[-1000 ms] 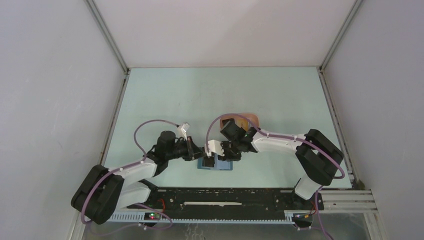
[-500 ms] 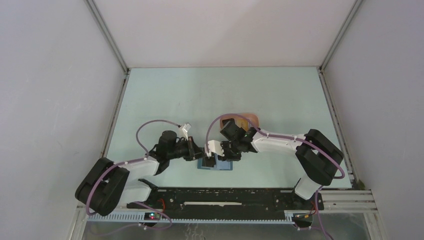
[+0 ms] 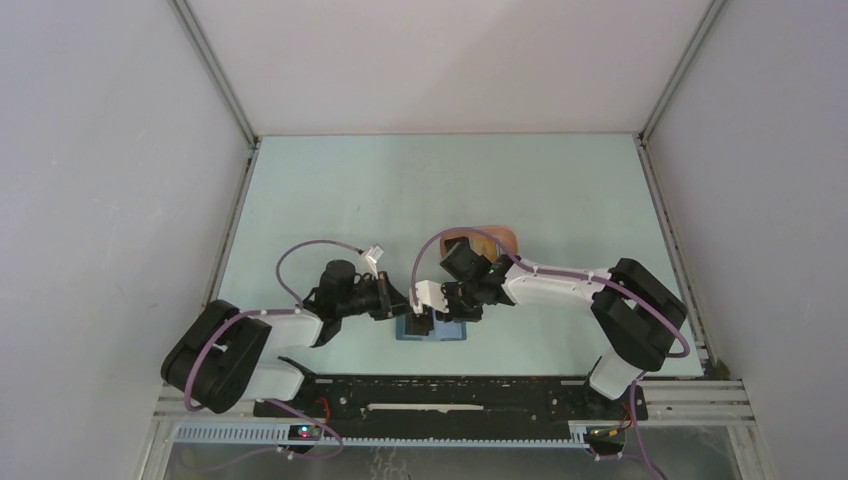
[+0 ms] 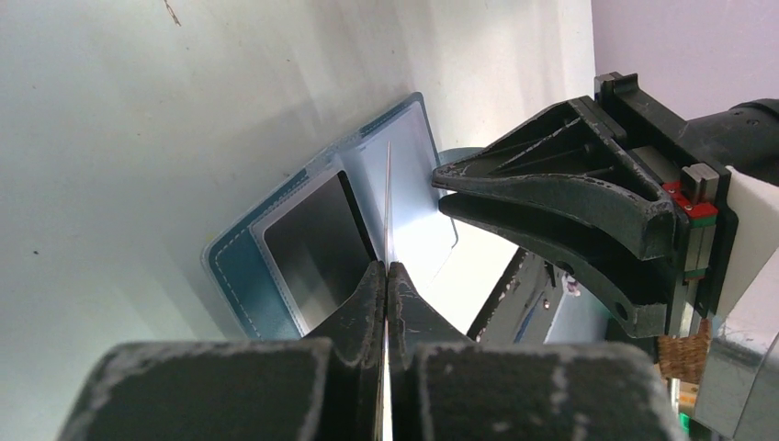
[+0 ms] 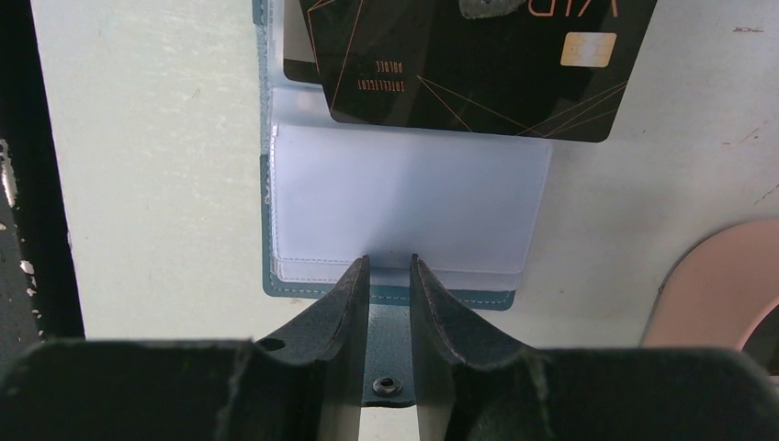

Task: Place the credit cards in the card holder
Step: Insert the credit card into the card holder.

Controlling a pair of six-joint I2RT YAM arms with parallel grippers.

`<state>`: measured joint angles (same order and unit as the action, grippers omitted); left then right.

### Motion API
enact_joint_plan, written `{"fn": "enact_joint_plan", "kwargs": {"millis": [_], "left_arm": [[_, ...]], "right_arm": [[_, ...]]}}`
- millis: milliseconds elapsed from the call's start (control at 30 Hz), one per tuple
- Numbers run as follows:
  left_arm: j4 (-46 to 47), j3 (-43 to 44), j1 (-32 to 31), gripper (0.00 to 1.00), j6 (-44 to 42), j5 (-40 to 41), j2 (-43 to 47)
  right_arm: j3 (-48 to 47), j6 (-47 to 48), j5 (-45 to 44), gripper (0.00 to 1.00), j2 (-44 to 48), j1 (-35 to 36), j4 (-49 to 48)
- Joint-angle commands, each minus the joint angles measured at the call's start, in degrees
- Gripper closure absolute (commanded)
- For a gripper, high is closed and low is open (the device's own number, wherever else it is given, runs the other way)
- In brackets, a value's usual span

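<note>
Glossy black plastic credit card, blue leather-like card holder, frosted plastic sleeves, matt table

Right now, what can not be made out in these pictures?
- Top external: the card holder is mostly under both pincers; its slots are too small.
- Left wrist: the left pincer holds a card edge-on; its face is hidden.
- Right wrist: a black card, maybe the same, is cut off by the top edge; whether the right pincer grips the snap tab is unclear.
</note>
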<state>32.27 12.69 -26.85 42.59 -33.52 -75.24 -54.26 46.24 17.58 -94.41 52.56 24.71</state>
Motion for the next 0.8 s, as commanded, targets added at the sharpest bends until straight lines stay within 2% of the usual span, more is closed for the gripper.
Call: {"fn": "enact_joint_plan", "kwargs": {"millis": [0, 767], "left_arm": [[5.6, -0.5, 0.1, 1.0, 2.6, -2.0, -1.8], [32.2, -10.3, 0.3, 1.0, 15.1, 2.9, -11.0]], "right_arm": [[-1.2, 1.0, -2.2, 0.7, -0.8, 0.5, 1.1], [-1.5, 0.3, -2.5, 0.69, -1.0, 0.9, 1.2]]}}
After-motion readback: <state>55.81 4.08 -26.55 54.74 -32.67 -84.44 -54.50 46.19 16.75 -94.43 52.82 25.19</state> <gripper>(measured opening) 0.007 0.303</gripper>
